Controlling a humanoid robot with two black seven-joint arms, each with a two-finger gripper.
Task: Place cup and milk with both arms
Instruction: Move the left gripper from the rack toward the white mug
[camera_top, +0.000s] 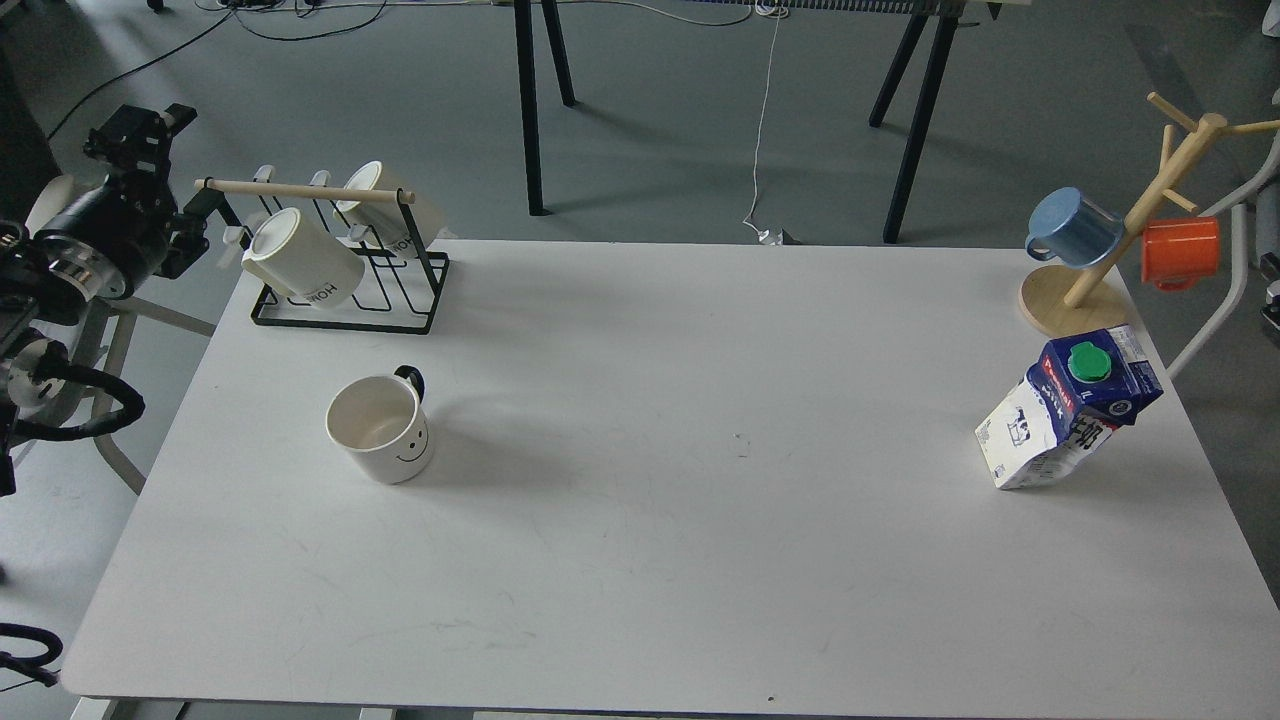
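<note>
The cup (380, 430), a white mug with a black smiley face and black handle, stands upright on the left part of the white table (700, 520), with nothing holding it. The milk (1070, 410), a blue-and-white carton with a green cap, stands near the table's right edge, also free. My left arm enters from the left, off the table. Its gripper (195, 225) hovers beside the left end of the mug rack, behind and to the left of the cup. It is dark, and its fingers cannot be told apart. My right gripper is out of view.
A black wire rack (345, 318) with a wooden rod holds two cream "HOME" mugs (300, 265) at the back left. A wooden mug tree (1130, 225) at the back right carries a blue mug (1075, 225) and an orange mug (1180, 250), just behind the milk.
</note>
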